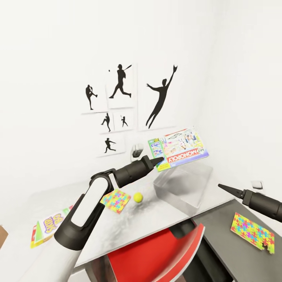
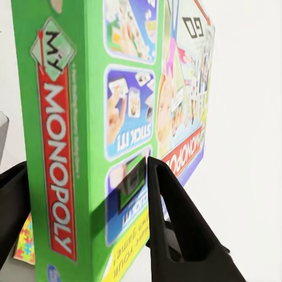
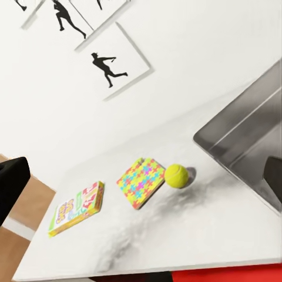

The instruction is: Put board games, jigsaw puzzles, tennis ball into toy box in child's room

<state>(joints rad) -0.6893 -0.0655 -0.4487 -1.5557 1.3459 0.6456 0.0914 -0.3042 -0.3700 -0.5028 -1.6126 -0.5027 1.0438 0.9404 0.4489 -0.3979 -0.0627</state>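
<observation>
Left arm reaches forward, left claw (image 1: 159, 160) clamped on the Monopoly box (image 1: 179, 148), held in the air above the toy box (image 1: 184, 187). Right claw (image 1: 225, 188) hovers low at right; open or closed, cannot tell. Marbled counter (image 1: 129, 223) carries ball (image 1: 137, 197), puzzle (image 1: 115, 200), Skip-Bo box (image 1: 46, 229); second puzzle (image 1: 252, 232) on dark section. White wall, posters (image 1: 119, 84). Box reads "My MONOPOLY".
</observation>
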